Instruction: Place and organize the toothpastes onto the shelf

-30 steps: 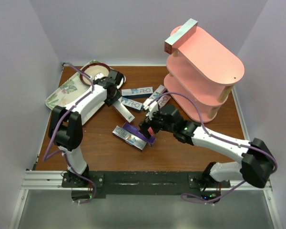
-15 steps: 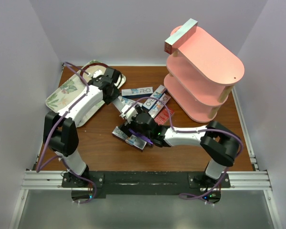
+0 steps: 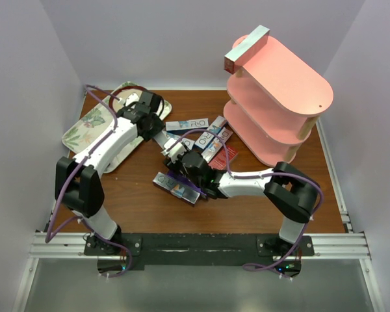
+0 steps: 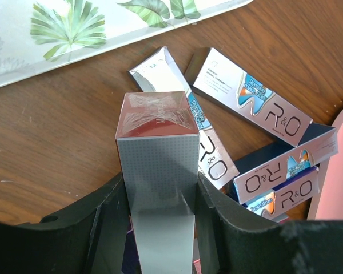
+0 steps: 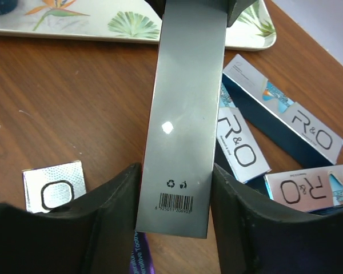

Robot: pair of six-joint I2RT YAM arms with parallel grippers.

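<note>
**Top view.** My two arms meet over the middle of the table (image 3: 260,201), between the tray (image 3: 94,127) at far left and the shelf (image 3: 279,84) at far right. Both grippers are on one box (image 3: 166,140), a grey toothpaste with a red end. It lies at a slant between them, raised above the other toothpastes.

**Left wrist view.** My left gripper (image 4: 160,197) is clamped narrowly on the box (image 4: 156,160), one finger pressing each long side. The red end points up toward the wrist camera.

**Right wrist view.** My right gripper (image 5: 174,188) takes the same box (image 5: 186,114) at its barcode end. The fingers lie flush against both long sides, closed in on it with no gap showing.

**Other toothpastes.** Several silver R&O boxes (image 4: 251,103) lie loose on the table beneath the held one, crossing one another, near the shelf's foot. A small pile (image 3: 172,183), with a purple one in it, lies nearer my bases, under the right arm. One more toothpaste (image 3: 247,49) lies on the shelf's top board, at its far left end.
</note>
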